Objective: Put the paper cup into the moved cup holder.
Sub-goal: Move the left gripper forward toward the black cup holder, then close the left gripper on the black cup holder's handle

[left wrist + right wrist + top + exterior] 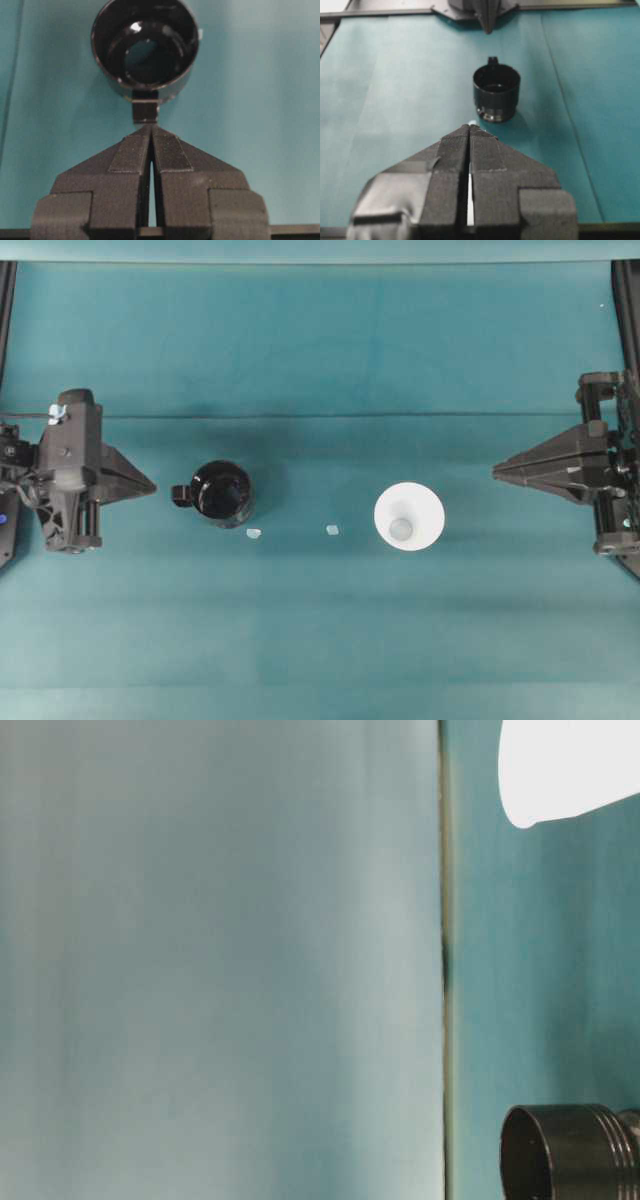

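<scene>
Just ahead of left pincer (152,483), cup holder (222,493), handle stub facing the tips. Beyond, nearer right pincer (497,472), paper cup (409,517), upright on worktop (320,630). Both pincers shut, empty, angled down, pointing inward. Risks: nudging the holder over; crushing the thin cup wall.

Setting: robotics laboratory test station. Evidence: bench (320,640) covered edge to edge in a plain teal cloth with fold creases; one black robot arm mounted at the bench's left edge and another at its right edge, facing each other; dark frame rails at both far corners; no household furnishings visible.
</scene>
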